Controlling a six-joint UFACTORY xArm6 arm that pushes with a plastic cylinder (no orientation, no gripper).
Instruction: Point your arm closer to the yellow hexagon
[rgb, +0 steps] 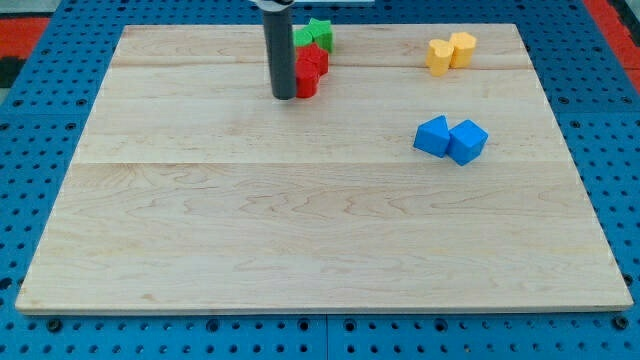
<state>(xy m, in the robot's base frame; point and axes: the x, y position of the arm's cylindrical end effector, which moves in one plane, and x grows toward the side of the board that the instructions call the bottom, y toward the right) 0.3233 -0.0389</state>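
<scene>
my tip (283, 96) touching red block (310, 72), well left of yellow hexagon block (463, 48) on wooden tabletop (320, 240); approach barely begun. no jaws, only rod.

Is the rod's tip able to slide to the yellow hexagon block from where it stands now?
Probably not. My tip stands beside the red blocks at the view's top, and the red blocks and the yellow heart block lie between it and the yellow hexagon block to the view's right.
</scene>
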